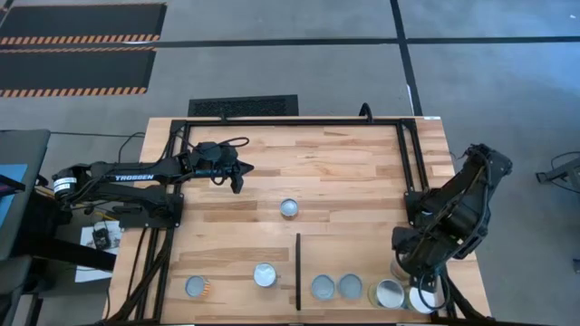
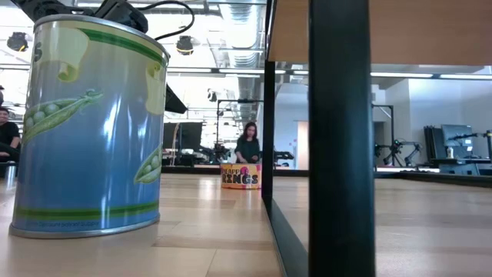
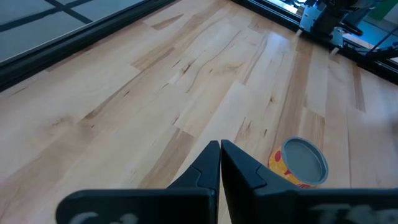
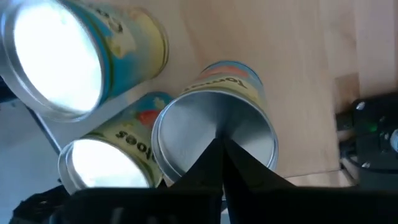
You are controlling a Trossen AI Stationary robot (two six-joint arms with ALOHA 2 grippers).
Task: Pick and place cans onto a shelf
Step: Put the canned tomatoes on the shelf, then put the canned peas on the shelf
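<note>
Table: plank-grained top, both arms over it.

Shelf: pale section right of the black divider. It holds two cans side by side near the divider and a cluster of about three at its far right corner; roughly five look placed.

Cans outstanding: three on the open top, namely one mid-table, one just left of the divider, one near the left front.

Right gripper: fingers pressed together, empty, directly above the cluster.

Left gripper: fingers pressed together, empty, hovering above the table's left rear.
</note>
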